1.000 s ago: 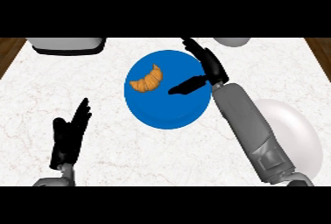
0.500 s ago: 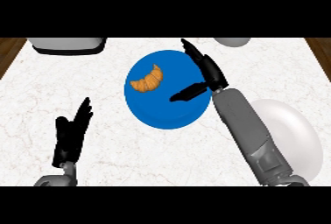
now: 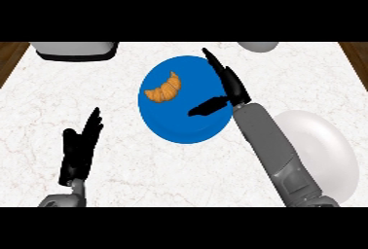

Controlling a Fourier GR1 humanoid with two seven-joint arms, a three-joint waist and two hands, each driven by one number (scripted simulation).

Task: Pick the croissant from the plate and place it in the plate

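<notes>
A golden croissant (image 3: 164, 89) lies on the upper left part of a blue plate (image 3: 179, 126) in the middle of the counter. My right hand (image 3: 229, 89) hovers over the blue plate's right side, open, fingers straight and pointing away, thumb spread toward the left. The croissant is to the left of that hand, apart from it. A white plate (image 3: 323, 146) sits at the right, partly hidden by my right forearm. My left hand (image 3: 79, 148) rests open at the lower left, fingers up, holding nothing.
A grey appliance with a dark base (image 3: 75, 50) stands at the back left edge. A pale rounded object (image 3: 259, 46) shows at the back right. Wooden floor shows past the counter's left and right corners.
My right hand has crept slightly nearer and to the left over the blue plate. The croissant and my left hand have not moved.
</notes>
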